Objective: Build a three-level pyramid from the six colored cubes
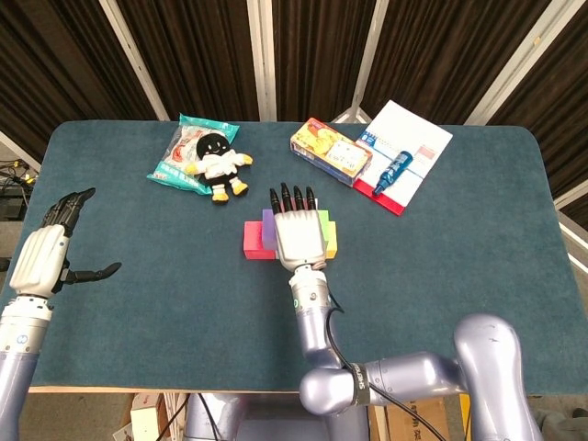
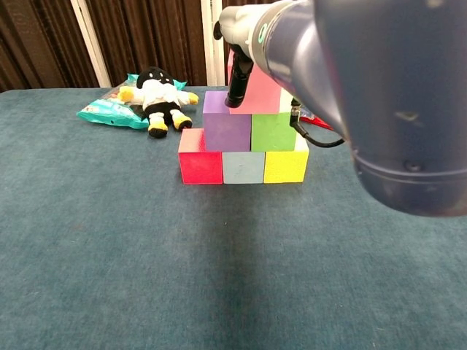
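Observation:
Six cubes form three levels at the table's middle. The bottom row is red (image 2: 199, 166), grey-blue (image 2: 243, 167) and yellow (image 2: 284, 166); purple (image 2: 227, 131) and green (image 2: 273, 132) sit on top of it. A pink cube (image 2: 264, 93) rests on the purple and green ones. My right hand (image 1: 296, 234) lies over it from above, thumb (image 2: 239, 73) against its near face, not gripping it. In the head view the hand hides most of the stack; only the red cube (image 1: 253, 241) and slivers of others show. My left hand (image 1: 46, 253) hovers open at the table's left edge.
A plush toy (image 1: 219, 163) lies on a snack bag (image 1: 179, 152) behind the stack to the left. A yellow box (image 1: 330, 152) and a white booklet (image 1: 413, 142) with a blue bottle (image 1: 391, 173) lie at the back right.

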